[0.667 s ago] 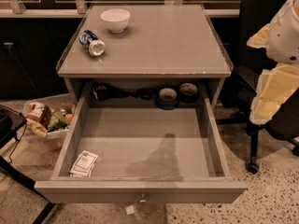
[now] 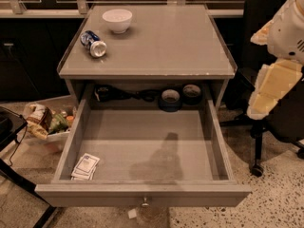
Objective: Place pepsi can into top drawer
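- Clearly off to the right, the gripper (image 2: pixel 274 86) hangs beside the table (image 2: pixel 161 46), well above the height of its top and outside the drawer's right wall. It is wide open. It holds nothing that can be seen.
- Well apart from it, the can (image 2: pixel 93 43) lies on its side on the far-left part of the table top, one silver end turned toward the near right.
- A white bowl (image 2: pixel 117 20) stands upright just beyond the can, near it but not touching.
- The drawer (image 2: pixel 142 141) is pulled fully out toward the near side, its knob (image 2: pixel 145 203) at the middle of the front panel.
- Its floor is mostly bare. Some small packets (image 2: pixel 85 166) lie in the near-left corner, and two tape rolls (image 2: pixel 170 99) sit at the far edge under the table top.
- By my judgement, the opening is done and the rest is not yet begun: reach across to the can, grasp it, carry it over the near edge and set it on the bare floor.
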Robot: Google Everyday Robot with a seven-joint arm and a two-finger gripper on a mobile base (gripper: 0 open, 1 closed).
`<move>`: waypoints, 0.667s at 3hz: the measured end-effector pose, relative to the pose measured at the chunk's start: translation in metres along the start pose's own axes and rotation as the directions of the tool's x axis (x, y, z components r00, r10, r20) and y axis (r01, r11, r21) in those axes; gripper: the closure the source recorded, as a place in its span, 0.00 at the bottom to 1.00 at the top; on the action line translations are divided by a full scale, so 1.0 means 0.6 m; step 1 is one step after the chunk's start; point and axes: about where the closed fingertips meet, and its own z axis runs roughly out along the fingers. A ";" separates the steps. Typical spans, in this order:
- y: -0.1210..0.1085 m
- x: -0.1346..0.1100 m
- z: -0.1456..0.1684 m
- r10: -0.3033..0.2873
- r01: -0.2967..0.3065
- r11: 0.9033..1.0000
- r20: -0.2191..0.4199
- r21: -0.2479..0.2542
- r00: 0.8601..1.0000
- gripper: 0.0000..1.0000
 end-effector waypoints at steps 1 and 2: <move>-0.054 -0.070 0.041 0.063 -0.065 0.997 0.085 0.029 0.994 0.00; -0.109 -0.192 0.115 0.162 -0.170 0.985 0.234 0.014 0.959 0.00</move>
